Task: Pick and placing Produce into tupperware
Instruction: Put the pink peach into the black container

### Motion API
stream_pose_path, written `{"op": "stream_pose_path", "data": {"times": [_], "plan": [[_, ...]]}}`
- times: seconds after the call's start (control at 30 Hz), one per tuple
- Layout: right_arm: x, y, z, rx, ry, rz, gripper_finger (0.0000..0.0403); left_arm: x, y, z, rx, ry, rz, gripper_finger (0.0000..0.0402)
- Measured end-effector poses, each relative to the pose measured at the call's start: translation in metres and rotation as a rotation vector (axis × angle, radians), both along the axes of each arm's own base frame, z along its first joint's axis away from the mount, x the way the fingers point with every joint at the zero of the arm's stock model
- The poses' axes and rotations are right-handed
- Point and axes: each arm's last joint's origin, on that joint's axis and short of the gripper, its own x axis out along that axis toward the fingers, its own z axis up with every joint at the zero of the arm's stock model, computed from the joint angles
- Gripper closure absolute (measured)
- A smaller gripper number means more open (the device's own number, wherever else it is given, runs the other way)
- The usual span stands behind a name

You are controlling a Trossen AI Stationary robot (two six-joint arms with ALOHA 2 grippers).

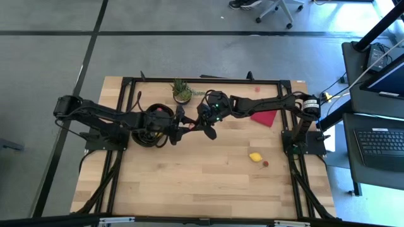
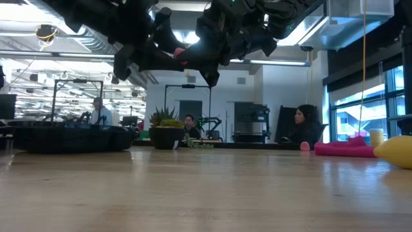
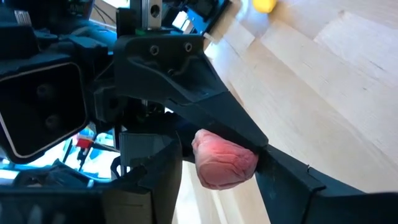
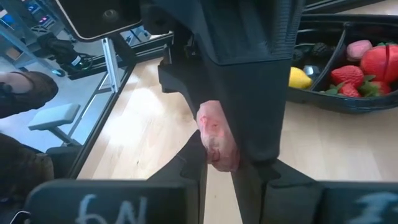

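Pinched in mid-air over table centre, pink berry (image 3: 224, 158); from tupperware (image 1: 140, 144) at its 9 o'clock, with other produce (image 4: 367, 65) inside, across to left gripper (image 1: 182, 124) with jaws parted around it, then right gripper (image 4: 219, 155) at 3 o'clock clamped on it. Looks light, soft, squashy and probably slick, so best taken gently across the fat middle.

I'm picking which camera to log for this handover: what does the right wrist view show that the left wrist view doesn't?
Of the two, only the right wrist view shows the black tupperware, already holding strawberries, a lemon piece and a pink berry. Of the two, only the left wrist view shows a yellow piece lying loose on the table. Both show the pinkish fruit pinched between dark fingers above the wood.
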Motion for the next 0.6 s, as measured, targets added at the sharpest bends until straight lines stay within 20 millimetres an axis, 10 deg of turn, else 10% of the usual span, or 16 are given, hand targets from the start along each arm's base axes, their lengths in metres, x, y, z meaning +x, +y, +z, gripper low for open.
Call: {"op": "stream_pose_path", "data": {"times": [0.6], "plan": [[0.0,-0.0001,-0.0002,0.001,0.001,0.002,0.0346,0.0004,-0.0086,0.0019,0.012,-0.018,-0.02,0.0212]]}}
